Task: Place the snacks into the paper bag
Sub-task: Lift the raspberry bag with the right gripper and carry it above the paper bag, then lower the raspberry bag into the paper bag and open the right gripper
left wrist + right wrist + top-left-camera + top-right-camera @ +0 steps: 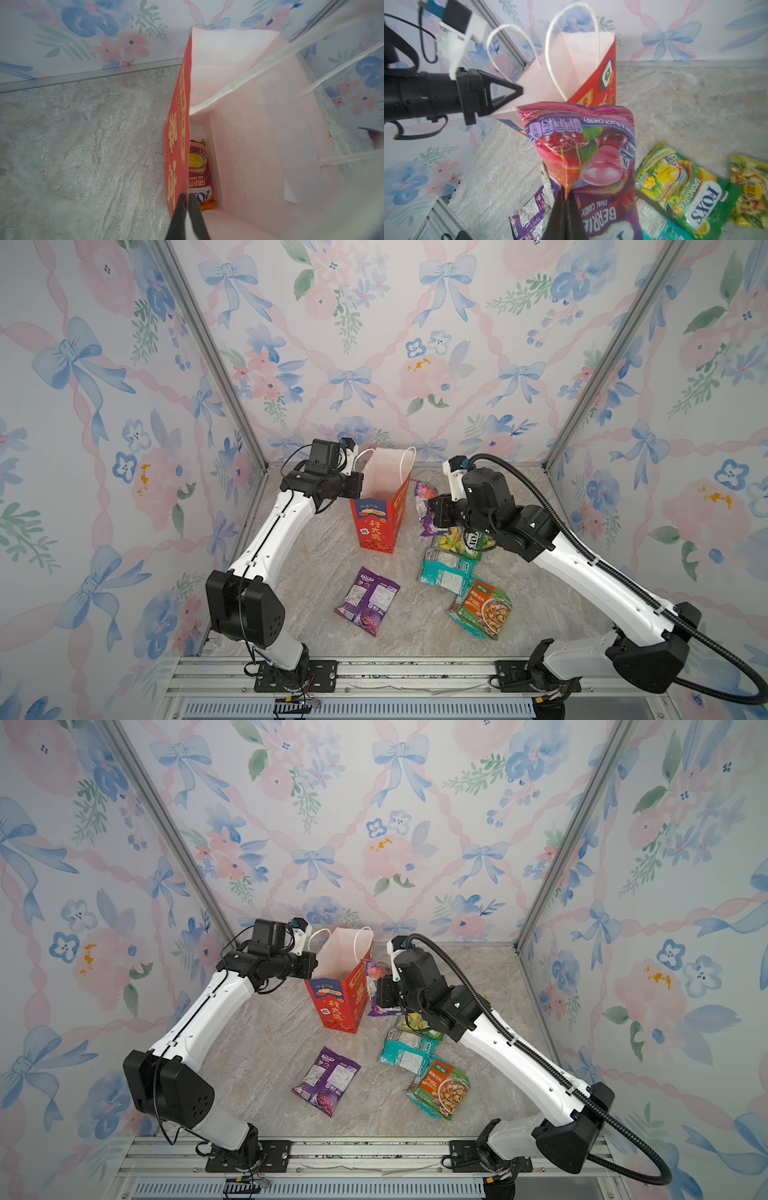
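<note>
1. The paper bag (380, 514) stands upright and open-mouthed toward the back of the marble-patterned table (316, 572), its white cord handles raised above the rim.
2. The left gripper (188, 199) has its fingers pinched together on the bag's rim: in the left wrist view one finger lies outside the red wall and one inside the white lining.
3. An orange packet (200, 176) marked FRUITS lies on the bag's floor, against the red wall.
4. The right gripper (565, 194) has its fingers closed on the edge of a magenta packet (581, 145) marked BERRIES, lifted off the table and hanging just beside the bag's right side in both top views.
5. A purple packet (368, 600) lies alone on the table, in front of the bag and well apart from it.
6. To the right, a yellow-green packet (685, 187) marked FOX'S SPRING TEA lies partly under the right arm; a teal packet (446, 570) lies in front of it, touching it.
7. A green packet (482, 608) overlaps the teal packet's front corner.
8. A yellow packet (749, 187) shows only at the edge of the right wrist view, just beside the yellow-green one.
</note>
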`<state>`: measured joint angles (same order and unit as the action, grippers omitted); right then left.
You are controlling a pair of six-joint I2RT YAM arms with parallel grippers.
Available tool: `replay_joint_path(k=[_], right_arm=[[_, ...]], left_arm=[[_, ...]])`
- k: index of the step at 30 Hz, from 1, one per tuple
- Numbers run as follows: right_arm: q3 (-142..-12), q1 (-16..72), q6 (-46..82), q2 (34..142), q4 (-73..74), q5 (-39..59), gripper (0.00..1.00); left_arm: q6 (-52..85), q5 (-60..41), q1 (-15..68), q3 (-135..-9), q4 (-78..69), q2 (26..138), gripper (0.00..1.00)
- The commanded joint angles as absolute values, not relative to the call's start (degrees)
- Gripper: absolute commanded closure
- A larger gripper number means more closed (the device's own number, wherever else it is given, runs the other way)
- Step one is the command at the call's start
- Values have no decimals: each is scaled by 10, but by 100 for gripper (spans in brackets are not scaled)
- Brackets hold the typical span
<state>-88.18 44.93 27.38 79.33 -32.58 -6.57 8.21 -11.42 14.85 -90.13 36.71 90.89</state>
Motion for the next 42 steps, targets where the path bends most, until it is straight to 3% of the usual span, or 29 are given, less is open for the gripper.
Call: replay_joint_path(k=[1,24,42], right_arm=[[-937,447,250,817,-276,-45,100],[-1180,500,253,988,-262,46,100],[-1297,458,264,1090,-268,56,100]], left_arm=[[81,-125,145,-895,370,907,100],[83,-131,146,-893,370,905,100],[87,-137,146,-895,370,905,100]])
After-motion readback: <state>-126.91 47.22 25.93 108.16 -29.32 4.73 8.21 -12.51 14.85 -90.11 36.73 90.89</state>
